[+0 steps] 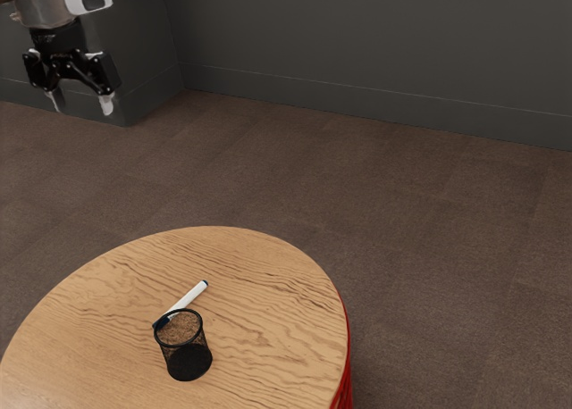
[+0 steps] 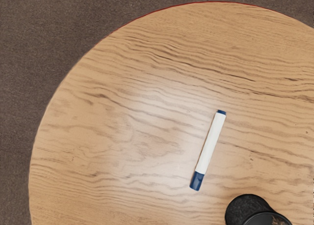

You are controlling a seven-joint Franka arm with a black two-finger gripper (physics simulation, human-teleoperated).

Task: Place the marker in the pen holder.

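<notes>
The marker [image 2: 208,146] lies flat on the table [image 1: 268,338], below the gripper [image 1: 82,105] and well apart from it. Its body is white. One end carries a long blue cap; the other end terminates in a short blue plug. The marker is located outside the pen holder [image 1: 186,351], with the capped end nearer to it. In the wrist view, a strip of tabletop separates the two parts.

The pen holder is a black mesh cup with a solid rim. It stands upright on the table, also below the gripper and well apart from it, mouth facing up.

The gripper is in the released condition: both fingers are spread, with a free gap between them. It is suspended from the arm [image 1: 45,5], clear of the tabletop.

The table is round, with a wood-grain top and a red side, and sits lower than the gripper. The brown floor [image 1: 429,248] lies below the table's top. In the exterior view, the dark grey wall [image 1: 375,43] is behind the gripper.
</notes>
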